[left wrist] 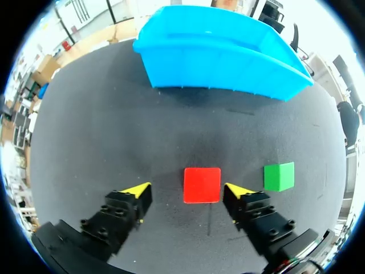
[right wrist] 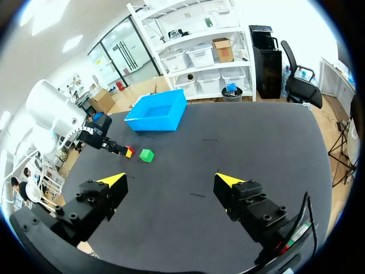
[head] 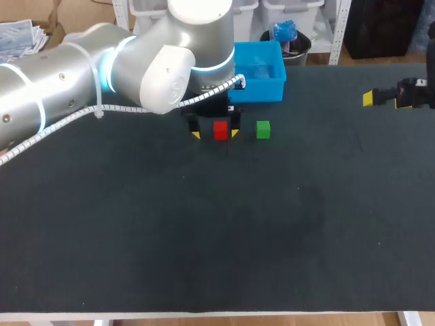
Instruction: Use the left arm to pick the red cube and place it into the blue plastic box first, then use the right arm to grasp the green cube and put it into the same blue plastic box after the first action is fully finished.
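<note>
While the left arm [head: 81, 75] comes in from the left across the far part of the table [head: 204, 238], the head view shows the left gripper [head: 215, 133] lowered over the red cube [head: 220, 130], one yellow tip on each side of it. The green cube [head: 263, 130] sits just right of that, apart from the fingers. The blue plastic box [head: 262, 71] stands at the far edge, just beyond both cubes. The right gripper [head: 370, 98] hangs at the far right, well apart from the cubes.

Seen from the left wrist, the left gripper [left wrist: 187, 191] is spread wide and the red cube [left wrist: 202, 185] lies on the mat between its fingers. The right-hand finger [left wrist: 236, 191] is just beside the cube, while a clear gap separates the other finger from it, so nothing is grasped. The green cube [left wrist: 279, 176] rests outside the right-hand finger, and the blue plastic box [left wrist: 222, 57] stands ahead.

From the right wrist, the right gripper [right wrist: 171, 181] is spread apart with only bare mat between its fingers. Far ahead, the green cube [right wrist: 146, 155] sits beside the red cube [right wrist: 129, 152], which shows at the left gripper's tips, with the blue plastic box [right wrist: 157, 111] beyond them.
</note>
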Robot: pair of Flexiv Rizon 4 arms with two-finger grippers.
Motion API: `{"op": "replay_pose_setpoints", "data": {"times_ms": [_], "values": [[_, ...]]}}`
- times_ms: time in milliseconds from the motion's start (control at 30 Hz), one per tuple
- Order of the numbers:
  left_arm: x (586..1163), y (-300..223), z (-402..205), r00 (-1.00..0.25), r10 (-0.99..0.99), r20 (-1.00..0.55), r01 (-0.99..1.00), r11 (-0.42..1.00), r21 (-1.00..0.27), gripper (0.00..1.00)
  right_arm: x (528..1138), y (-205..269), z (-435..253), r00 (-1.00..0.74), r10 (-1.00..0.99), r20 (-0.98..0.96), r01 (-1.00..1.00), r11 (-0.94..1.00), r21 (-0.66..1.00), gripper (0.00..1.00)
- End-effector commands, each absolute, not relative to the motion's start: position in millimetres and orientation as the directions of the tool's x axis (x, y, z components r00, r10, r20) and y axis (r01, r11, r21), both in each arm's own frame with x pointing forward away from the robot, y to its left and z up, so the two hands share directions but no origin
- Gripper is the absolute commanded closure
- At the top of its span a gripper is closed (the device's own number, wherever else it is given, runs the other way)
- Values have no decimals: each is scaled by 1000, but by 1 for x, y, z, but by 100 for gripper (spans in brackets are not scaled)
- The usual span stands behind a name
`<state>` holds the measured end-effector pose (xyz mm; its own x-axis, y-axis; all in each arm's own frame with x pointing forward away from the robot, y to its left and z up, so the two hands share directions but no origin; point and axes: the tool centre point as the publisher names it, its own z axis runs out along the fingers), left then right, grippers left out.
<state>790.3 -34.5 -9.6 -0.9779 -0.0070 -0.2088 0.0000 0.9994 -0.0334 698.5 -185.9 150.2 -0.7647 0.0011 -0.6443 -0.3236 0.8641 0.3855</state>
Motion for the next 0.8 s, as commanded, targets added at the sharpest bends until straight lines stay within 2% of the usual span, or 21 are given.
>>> {"op": "replay_pose_setpoints", "data": {"times_ms": [33,500,800], "values": [[794,-36,-12,-980,-3,-200,4,999,-34,100,699,-185,150,-765,1,-644,-322,866,384,0],[791,-38,-2,-978,17,-210,24,999,-34,100,699,-185,150,-765,1,-644,-322,866,384,0],[786,-39,47,-958,32,-286,51,997,-58,100,699,-185,150,-765,1,-644,-322,866,384,0]]}}
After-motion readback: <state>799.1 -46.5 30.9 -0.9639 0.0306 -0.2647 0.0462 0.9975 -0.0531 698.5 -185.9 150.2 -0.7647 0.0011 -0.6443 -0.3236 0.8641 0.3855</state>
